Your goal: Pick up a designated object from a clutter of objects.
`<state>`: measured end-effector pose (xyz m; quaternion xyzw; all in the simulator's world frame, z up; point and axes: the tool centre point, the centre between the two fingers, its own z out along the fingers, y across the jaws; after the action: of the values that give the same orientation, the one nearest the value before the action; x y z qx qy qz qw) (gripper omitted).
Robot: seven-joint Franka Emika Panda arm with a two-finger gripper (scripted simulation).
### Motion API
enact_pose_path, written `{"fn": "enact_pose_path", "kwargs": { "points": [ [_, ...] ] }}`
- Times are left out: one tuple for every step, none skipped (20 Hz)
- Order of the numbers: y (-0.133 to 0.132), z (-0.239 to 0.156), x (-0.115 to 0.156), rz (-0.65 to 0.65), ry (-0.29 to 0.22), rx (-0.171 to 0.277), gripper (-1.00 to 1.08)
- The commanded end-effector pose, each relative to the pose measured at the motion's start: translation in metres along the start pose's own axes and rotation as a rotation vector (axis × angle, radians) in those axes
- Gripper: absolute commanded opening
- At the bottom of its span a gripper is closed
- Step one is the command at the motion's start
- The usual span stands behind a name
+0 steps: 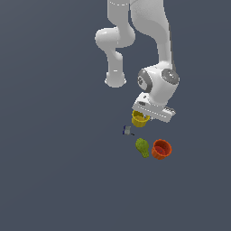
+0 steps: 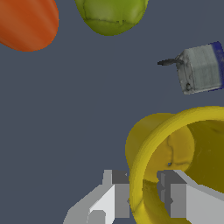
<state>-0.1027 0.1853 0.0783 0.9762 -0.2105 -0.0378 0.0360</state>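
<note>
Gripper (image 2: 143, 194) clamped on one yellow cup's (image 2: 175, 162) rim, one orange-red cup (image 1: 161, 149), one green pear-like object (image 1: 142, 147), one grey-blue piece (image 1: 127, 131).

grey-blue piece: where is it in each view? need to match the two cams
Exterior view: the grey-blue piece lies just below the yellow cup, toward the exterior view's left, apart from the green pear-like object.
Wrist view: the same piece shows as a grey block with a blue edge and a dark stub, just beyond the cup's rim.
Shared landmark: the yellow cup, next to the piece in both views.
</note>
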Motion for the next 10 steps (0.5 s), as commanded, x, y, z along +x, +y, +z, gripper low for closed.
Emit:
{"fn": "enact_pose_path", "kwargs": {
  "points": [
    [0.001,-0.007,0.001,0.000,0.002,0.002,-1.00],
    [0.003,-0.010,0.001,0.000,0.002,0.002,-1.00],
    [0.004,-0.014,0.001,0.000,0.002,0.002,-1.00],
    [0.005,-0.018,0.001,0.000,0.002,0.002,-1.00],
    [0.007,-0.023,0.001,0.000,0.002,0.002,-1.00],
    [0.008,-0.028,0.001,0.000,0.002,0.002,-1.00],
    [0.010,-0.034,0.001,0.000,0.002,0.002,-1.00],
    [0.012,-0.040,0.000,0.000,0.001,0.002,-1.00],
    [0.014,-0.046,0.000,0.000,0.001,0.002,-1.00],
    [0.017,-0.053,0.000,0.000,0.001,0.002,-1.00]
  ]
}}
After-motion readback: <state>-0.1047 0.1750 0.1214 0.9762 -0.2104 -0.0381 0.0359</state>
